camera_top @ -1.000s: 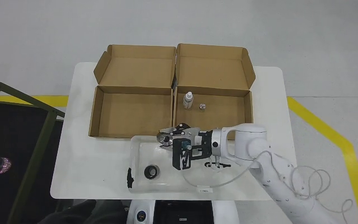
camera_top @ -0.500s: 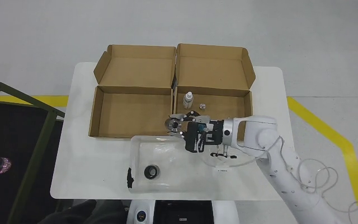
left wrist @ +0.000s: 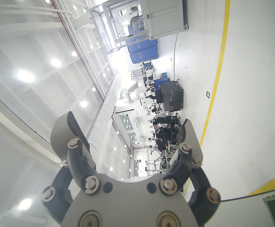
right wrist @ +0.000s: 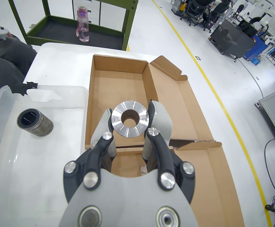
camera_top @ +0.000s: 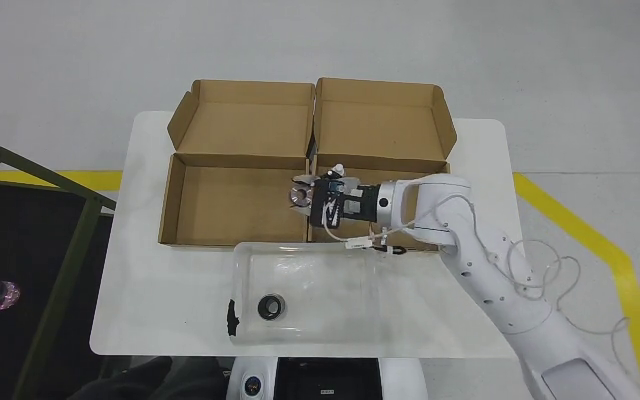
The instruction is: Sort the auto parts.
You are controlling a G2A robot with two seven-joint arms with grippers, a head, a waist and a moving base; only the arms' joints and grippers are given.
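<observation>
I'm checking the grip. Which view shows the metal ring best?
The right wrist view: the metal ring faces the camera, clamped in the right hand. The top view gives it as a small glint. The left wrist view faces the hall.

Two cardboard boxes, one clear bin, one metal ring, one linear bearing.

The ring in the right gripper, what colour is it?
The ring is shiny silver, clearest in the right wrist view.

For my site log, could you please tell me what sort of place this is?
Likely a factory or robotics workshop hall: a yellow floor line, office chairs at workstations, and blue machine cabinets.
</observation>
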